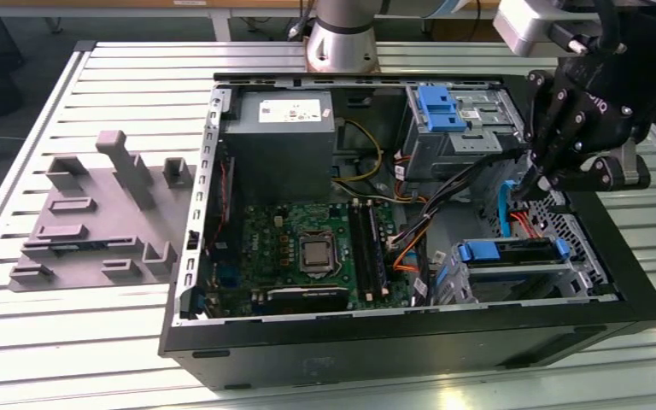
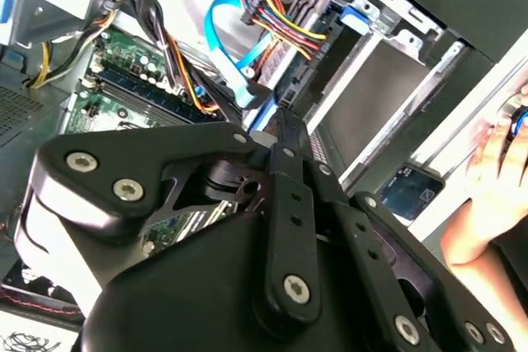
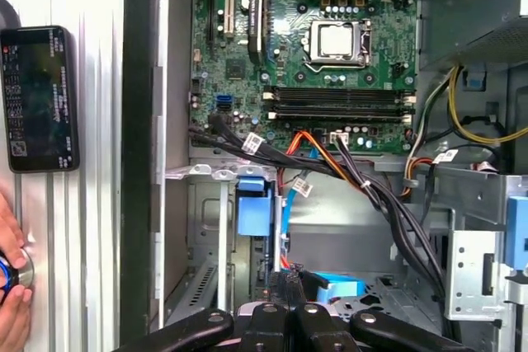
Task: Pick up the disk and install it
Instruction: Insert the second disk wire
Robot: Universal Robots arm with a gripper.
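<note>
the claw (image 1: 530,184) hangs inside the open computer case (image 1: 419,337), just above the drive cage (image 1: 511,273) at its front corner; it is shut, not spread. the disk (image 1: 508,252) looks seated in that cage, so installing seems nearly done

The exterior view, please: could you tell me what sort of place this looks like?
Probably a robotics lab or test bench: an open computer case lies on a slatted metal table, beside a grey fixture plate, with the arm's gripper reaching into it.
</note>
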